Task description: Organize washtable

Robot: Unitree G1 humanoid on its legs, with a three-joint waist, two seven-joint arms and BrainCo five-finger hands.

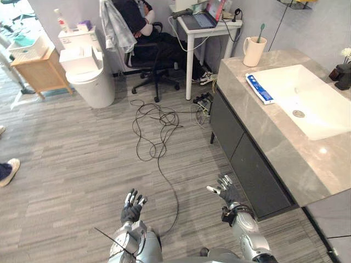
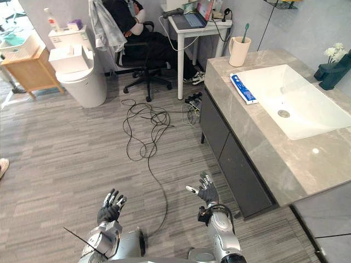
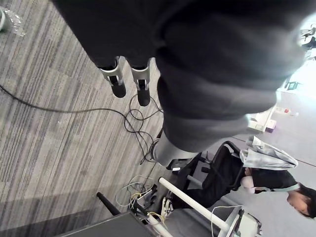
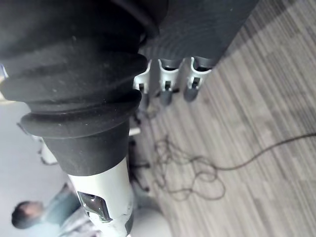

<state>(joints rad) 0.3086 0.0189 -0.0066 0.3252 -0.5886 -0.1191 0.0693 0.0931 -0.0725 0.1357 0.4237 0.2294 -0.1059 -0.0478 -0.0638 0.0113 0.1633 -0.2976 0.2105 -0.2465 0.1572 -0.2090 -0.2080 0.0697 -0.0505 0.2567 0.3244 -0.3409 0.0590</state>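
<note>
My left hand (image 1: pixel 132 206) and right hand (image 1: pixel 224 189) are spread, empty, well apart from the white sink (image 1: pixel 285 87); the flat blue-and-white box (image 1: pixel 259 89) lies just beside it. Stepping in carelessly, I might bump the grey stone table (image 1: pixel 285 159).

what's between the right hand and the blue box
Nothing loose: past the right hand come the dark cabinet front and bare countertop up to the blue box, in both eye views.
</note>
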